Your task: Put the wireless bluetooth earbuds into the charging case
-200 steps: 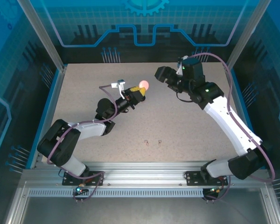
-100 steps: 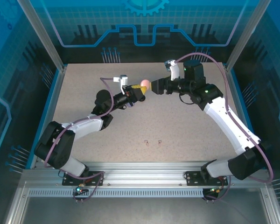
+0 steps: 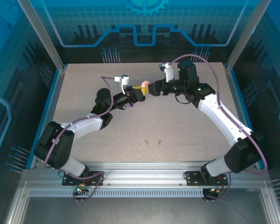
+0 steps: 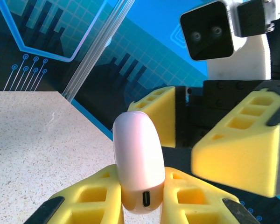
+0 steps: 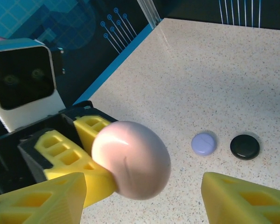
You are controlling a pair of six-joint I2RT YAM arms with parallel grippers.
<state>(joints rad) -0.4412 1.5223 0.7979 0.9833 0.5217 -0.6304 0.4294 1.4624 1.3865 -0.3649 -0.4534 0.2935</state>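
My left gripper (image 3: 140, 88) is shut on a pale pink, egg-shaped charging case (image 3: 144, 85), held above the middle of the far half of the table. In the left wrist view the case (image 4: 137, 158) stands between the yellow pads with its charging port facing the camera. My right gripper (image 3: 152, 88) meets it from the right, open, with one finger (image 4: 242, 149) on each side of the case (image 5: 130, 158) and a gap on the right side. Two tiny pale earbuds (image 3: 146, 141) lie on the table near the front, well below both grippers.
A lavender round case (image 5: 204, 143) and a black round case (image 5: 245, 146) lie side by side on the speckled table under the left gripper. The left arm's white wrist camera (image 5: 21, 79) sits just behind the held case. Blue walls surround the table.
The right gripper has swung left from about a hand's width away and now straddles the pink case. The left gripper held the case nearly still; the right jaws narrowed a little.
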